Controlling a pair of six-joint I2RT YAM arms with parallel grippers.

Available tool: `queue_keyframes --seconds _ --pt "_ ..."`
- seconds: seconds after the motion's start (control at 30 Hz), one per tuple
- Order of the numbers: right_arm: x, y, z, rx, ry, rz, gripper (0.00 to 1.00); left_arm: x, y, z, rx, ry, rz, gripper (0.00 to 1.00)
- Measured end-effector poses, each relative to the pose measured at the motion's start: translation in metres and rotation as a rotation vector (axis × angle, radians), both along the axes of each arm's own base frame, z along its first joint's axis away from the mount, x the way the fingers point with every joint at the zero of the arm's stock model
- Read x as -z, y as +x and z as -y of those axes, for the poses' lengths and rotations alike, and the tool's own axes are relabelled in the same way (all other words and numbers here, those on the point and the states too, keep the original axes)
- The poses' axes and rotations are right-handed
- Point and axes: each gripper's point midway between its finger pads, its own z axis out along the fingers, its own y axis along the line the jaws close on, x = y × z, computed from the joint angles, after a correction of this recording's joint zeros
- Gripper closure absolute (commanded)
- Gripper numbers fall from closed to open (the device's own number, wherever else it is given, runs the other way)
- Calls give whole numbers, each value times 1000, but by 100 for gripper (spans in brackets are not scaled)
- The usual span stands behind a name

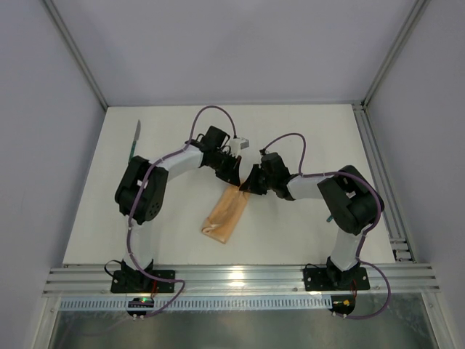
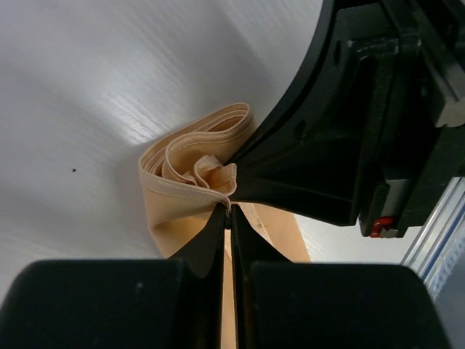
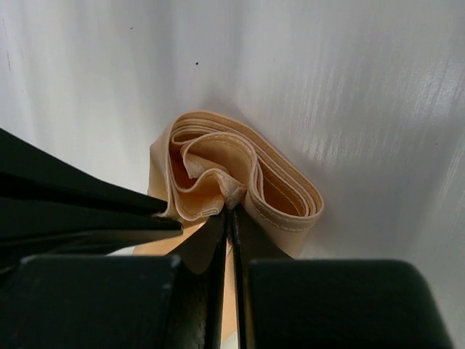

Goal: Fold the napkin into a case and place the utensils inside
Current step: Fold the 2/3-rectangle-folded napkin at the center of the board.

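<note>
Right wrist: napkin (image 3: 218, 182) bunched in curled layers.

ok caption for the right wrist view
Right gripper pinching the folded peach napkin by its layered end over the white table.

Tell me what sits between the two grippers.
The bunched end of the napkin, pinched by the left gripper and the right gripper; both wrist views show it.

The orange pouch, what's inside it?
Only curled cloth layers show in the pouch mouth, pinched by the left gripper and right gripper. Deeper inside is hidden. Two utensils lie outside.
</note>
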Motion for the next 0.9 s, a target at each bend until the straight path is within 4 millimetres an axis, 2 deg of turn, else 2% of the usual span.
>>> queue_keyframes --seconds 0.13,0.23,0.4,0.67,0.77,0.9 --pt "0 0 0 -2 1 -1 93 -2 -6 6 7 -12 -17 100" --pt "-1 -1 -1 -4 0 -6 84 -2 -6 6 -1 -14 -25 100" --pt "-5 0 2 -13 -35 -6 76 -1 -4 4 -8 -7 -20 100" --pt "-41 2 11 -51 -104 65 68 1 -1 4 -22 1 -18 100" --pt "-43 0 18 -55 -132 67 68 4 -1 4 -29 4 -27 100" --pt "-40 -1 32 -42 -168 55 58 4 -1 4 -32 5 -27 100"
